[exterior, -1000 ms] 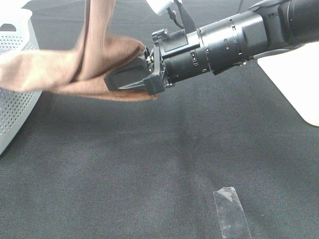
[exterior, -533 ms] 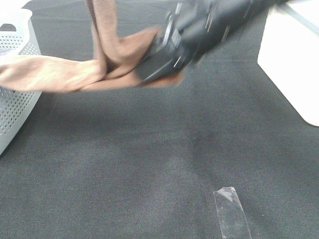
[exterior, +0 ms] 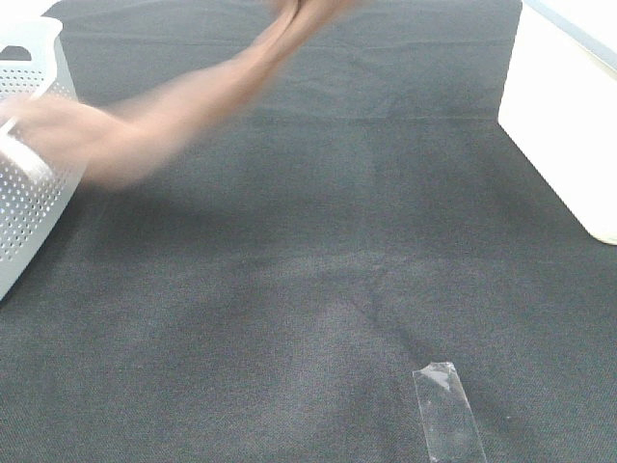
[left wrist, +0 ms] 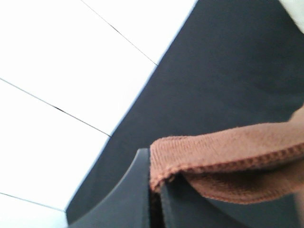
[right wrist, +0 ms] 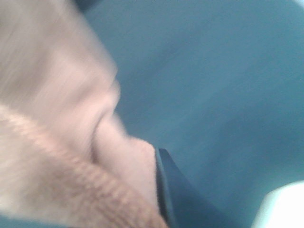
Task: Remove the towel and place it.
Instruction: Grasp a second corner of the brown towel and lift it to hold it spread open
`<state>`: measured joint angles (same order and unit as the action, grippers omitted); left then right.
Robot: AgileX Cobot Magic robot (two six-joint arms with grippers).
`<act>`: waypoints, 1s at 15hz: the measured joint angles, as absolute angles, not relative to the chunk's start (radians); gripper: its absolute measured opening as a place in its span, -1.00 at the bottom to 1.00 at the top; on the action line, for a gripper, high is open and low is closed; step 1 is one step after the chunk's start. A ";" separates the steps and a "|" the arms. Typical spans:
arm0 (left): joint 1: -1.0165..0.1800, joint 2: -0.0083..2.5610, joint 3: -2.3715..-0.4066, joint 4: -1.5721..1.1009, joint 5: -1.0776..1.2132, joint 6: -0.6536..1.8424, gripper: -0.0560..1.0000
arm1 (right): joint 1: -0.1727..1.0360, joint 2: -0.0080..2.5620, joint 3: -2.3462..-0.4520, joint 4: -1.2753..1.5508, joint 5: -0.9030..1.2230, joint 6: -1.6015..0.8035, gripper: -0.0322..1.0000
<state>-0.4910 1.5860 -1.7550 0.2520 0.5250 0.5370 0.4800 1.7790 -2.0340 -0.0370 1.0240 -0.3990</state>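
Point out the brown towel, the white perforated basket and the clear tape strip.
brown terry-cloth towel [exterior: 183, 101], exterior high view, blurred middle stretch.
white perforated plastic basket [exterior: 29, 217], exterior high view, side wall.
clear tape strip [exterior: 448, 420], exterior high view, its middle.

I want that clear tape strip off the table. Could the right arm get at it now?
Probably not yet: the right gripper is shut on the towel. The tape strip itself lies uncovered on the black cloth.
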 joint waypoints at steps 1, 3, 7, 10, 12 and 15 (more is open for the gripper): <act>-0.468 1.596 -1.755 0.252 0.467 0.537 -0.89 | 0.480 1.797 -2.090 -0.072 0.994 -0.399 -0.94; -0.436 1.608 -1.755 0.252 0.385 0.536 -0.89 | 0.480 1.821 -2.156 -0.127 0.951 -0.399 -0.94; -0.365 1.637 -1.755 0.253 0.158 0.536 -0.89 | 0.480 1.854 -2.235 -0.273 0.742 -0.372 -0.94; -0.318 1.681 -1.755 0.254 -0.060 0.536 -0.89 | 0.480 1.878 -2.236 -0.375 0.563 -0.241 -0.94; -0.311 1.723 -1.755 0.253 -0.198 0.536 -0.89 | 0.480 1.904 -2.236 -0.436 0.512 -0.174 -0.94; -0.308 1.772 -1.755 0.254 -0.337 0.549 -0.89 | 0.480 1.934 -2.236 -0.505 0.457 -0.128 -0.94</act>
<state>-0.3080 1.7720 -1.7550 0.2540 -0.3370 0.5490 0.4800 1.9340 -2.2360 -0.5050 0.4570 -0.1280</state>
